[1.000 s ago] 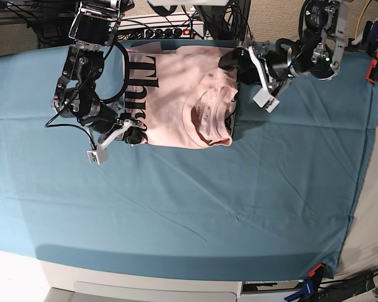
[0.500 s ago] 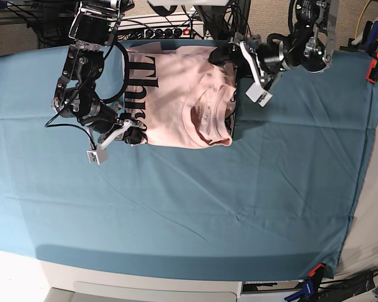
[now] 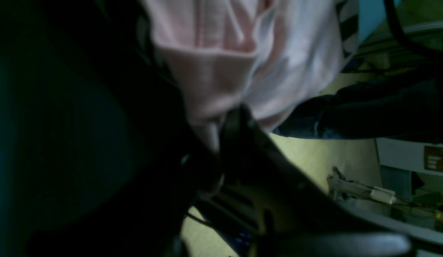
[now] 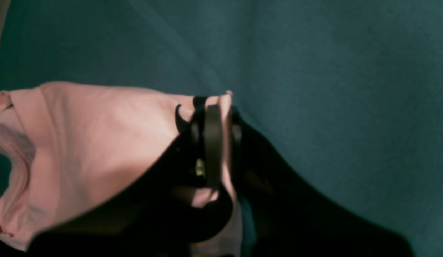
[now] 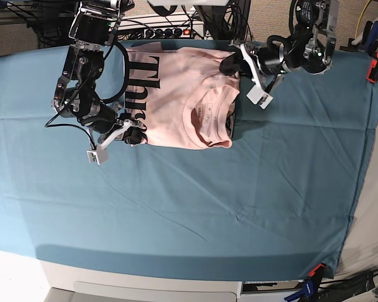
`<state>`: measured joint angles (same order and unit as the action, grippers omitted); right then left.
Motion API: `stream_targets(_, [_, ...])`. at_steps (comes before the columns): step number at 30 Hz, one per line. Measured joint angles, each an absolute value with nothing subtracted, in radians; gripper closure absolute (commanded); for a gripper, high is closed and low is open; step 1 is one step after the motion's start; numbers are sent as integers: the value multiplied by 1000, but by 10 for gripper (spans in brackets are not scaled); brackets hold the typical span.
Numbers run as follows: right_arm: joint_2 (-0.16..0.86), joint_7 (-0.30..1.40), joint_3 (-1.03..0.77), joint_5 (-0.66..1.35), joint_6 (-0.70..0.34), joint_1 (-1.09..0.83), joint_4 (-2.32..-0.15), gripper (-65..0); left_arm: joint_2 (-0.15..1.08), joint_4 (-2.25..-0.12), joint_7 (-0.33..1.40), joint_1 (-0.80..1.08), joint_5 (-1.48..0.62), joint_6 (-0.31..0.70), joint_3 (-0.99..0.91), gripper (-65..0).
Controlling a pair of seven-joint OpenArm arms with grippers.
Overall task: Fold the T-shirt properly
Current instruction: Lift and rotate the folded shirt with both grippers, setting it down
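Pink T-shirt (image 5: pixel 176 94) lying part-folded at the far side of the teal-covered tabletop (image 5: pixel 195 201), pinched at two corners.
At left, right tool (image 5: pixel 133 134) clenched on the near corner by the black lettering; at right, left tool (image 5: pixel 232 65) clenched on the far corner beside the collar.

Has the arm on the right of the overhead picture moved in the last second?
Yes. The left gripper has closed on the T-shirt, gripping its far corner by the table cloth's back edge.
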<state>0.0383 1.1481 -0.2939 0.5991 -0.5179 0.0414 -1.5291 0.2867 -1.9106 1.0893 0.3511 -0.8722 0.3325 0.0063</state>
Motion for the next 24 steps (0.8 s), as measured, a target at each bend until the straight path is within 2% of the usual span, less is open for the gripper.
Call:
stream_targets(12, [38,1194,-294,598,-525,24,-1576,0,334,-1911,1090,281,-796,332,8,0])
stream_targets(24, [35,1187,-292,603,-529,-215,-1834,0,346,-1907,1037,135,-700,288,12,0])
